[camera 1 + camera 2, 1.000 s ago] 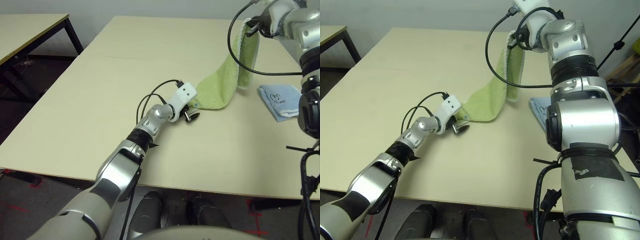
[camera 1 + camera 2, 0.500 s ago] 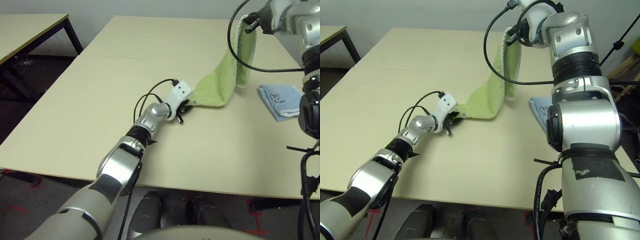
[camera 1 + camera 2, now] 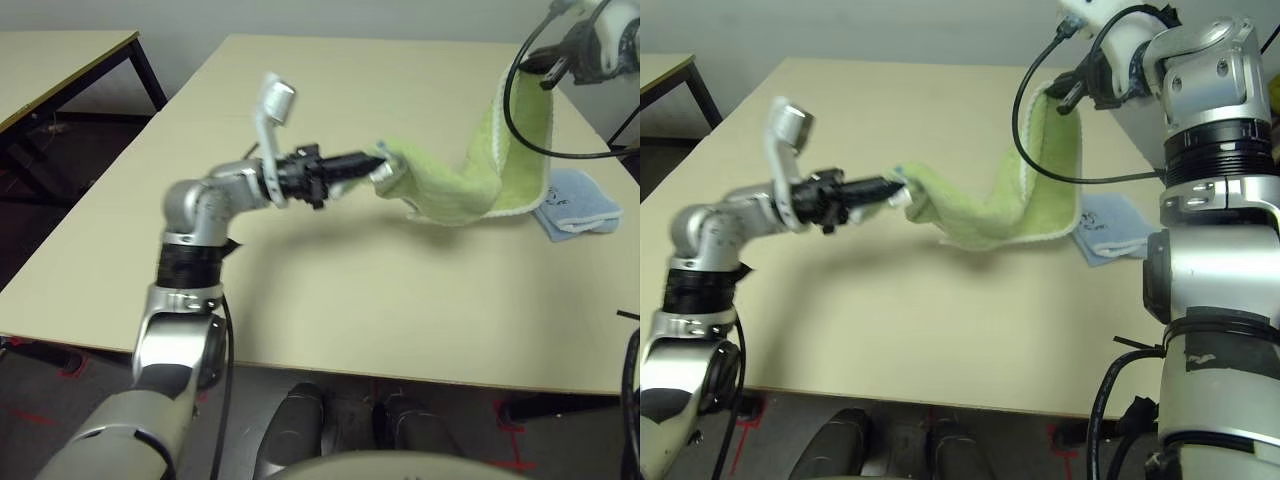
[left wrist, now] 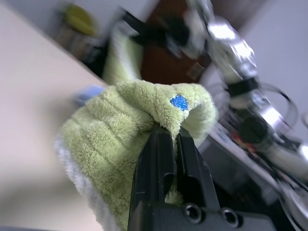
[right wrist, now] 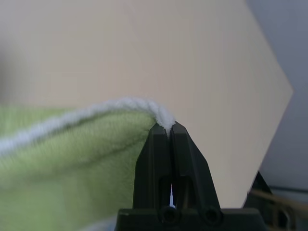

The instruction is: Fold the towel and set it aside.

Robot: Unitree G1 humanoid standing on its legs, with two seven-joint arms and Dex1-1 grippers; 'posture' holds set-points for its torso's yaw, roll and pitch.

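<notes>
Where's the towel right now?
In the left eye view the towel hangs above the table, strung between the left gripper and the raised right gripper, with the light blue cloth behind its right end.

Towel hangs over table btwn L gripper, left, and R gripper, far right; cloth seemingly behind it, on table.

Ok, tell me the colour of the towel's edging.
White, on the light green towel; clearest in the right wrist view.
</notes>
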